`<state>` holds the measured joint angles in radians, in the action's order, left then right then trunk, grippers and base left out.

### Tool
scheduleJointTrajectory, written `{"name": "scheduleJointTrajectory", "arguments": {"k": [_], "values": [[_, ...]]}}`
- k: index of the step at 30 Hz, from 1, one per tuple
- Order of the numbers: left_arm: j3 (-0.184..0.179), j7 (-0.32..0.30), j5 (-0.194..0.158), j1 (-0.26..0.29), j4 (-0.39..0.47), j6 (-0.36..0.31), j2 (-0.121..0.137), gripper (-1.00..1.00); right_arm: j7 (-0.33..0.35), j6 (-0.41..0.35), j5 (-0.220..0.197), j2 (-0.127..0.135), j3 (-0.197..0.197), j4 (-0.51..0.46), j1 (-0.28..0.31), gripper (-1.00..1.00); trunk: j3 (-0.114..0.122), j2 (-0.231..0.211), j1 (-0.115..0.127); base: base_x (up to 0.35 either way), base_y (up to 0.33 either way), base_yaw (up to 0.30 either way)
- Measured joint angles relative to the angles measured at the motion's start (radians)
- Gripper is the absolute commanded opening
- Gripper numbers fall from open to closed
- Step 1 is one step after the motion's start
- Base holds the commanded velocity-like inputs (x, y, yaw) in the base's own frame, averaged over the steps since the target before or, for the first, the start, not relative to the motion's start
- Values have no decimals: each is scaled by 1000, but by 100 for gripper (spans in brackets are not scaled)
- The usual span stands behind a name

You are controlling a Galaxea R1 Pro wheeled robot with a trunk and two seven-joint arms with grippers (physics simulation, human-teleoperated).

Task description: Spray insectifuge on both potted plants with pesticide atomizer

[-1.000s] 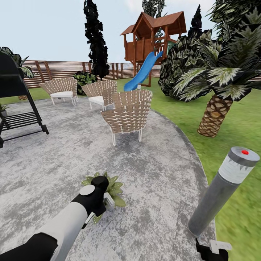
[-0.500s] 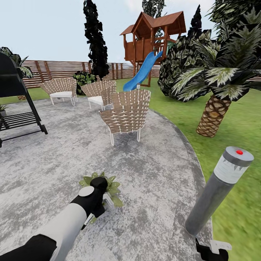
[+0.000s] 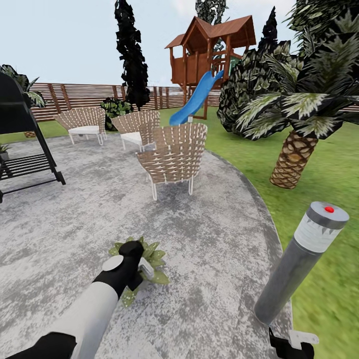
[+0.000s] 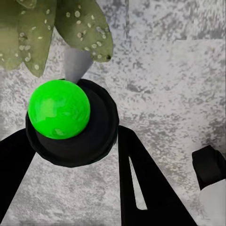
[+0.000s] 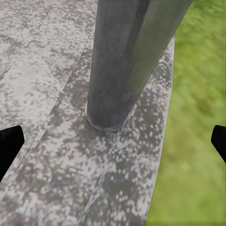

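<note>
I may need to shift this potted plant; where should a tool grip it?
On the potted plant, grip the grey pot, low from the side: speckled leaves spread wide over the top, leaving only the pot wall bare beneath.

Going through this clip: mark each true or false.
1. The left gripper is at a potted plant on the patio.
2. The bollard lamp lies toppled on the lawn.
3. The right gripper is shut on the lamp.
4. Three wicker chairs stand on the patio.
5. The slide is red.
1. True: the left gripper is right at the plant on the patio, with the atomizer between its fingers.
2. False: the lamp stands, with its base on the patio's edge.
3. False: the right gripper is open, with the lamp ahead of it and untouched.
4. True: three chairs.
5. False: the slide is blue.
</note>
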<state>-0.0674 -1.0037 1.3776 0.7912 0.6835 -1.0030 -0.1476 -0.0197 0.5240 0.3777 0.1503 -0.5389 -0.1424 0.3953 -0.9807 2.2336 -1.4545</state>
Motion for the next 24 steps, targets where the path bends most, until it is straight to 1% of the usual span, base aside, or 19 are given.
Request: {"name": "scheduleJointTrajectory", "arguments": {"k": [2,3,4,5,15,17,21,24], "values": [[-4,0,-2,-1,-6,-2,-4,-100,0,0,0,0,0,0,0,100,0,0,0,0,0,0],[-5,0,-3,-1,-8,-2,-10,-100,0,0,0,0,0,0,0,100,0,0,0,0,0,0],[-7,0,-6,-1,-7,-3,-22,-100,0,0,0,0,0,0,0,100,0,0,0,0,0,0],[-8,0,-3,-1,-5,-1,-27,-100,0,0,0,0,0,0,0,100,0,0,0,0,0,0],[-10,1,0,3,4,1,-27,-100,0,0,0,0,0,0,0,100,0,0,0,0,0,0],[-7,2,2,3,4,2,-21,-100,0,0,0,0,0,0,0,100,0,0,0,0,0,0],[-3,1,3,-10,2,6,12,-100,0,0,0,0,0,0,0,100,0,0,0,0,0,0],[-2,0,-4,-13,1,8,25,-100,0,0,0,0,0,0,0,100,0,0,0,0,0,0]]}}
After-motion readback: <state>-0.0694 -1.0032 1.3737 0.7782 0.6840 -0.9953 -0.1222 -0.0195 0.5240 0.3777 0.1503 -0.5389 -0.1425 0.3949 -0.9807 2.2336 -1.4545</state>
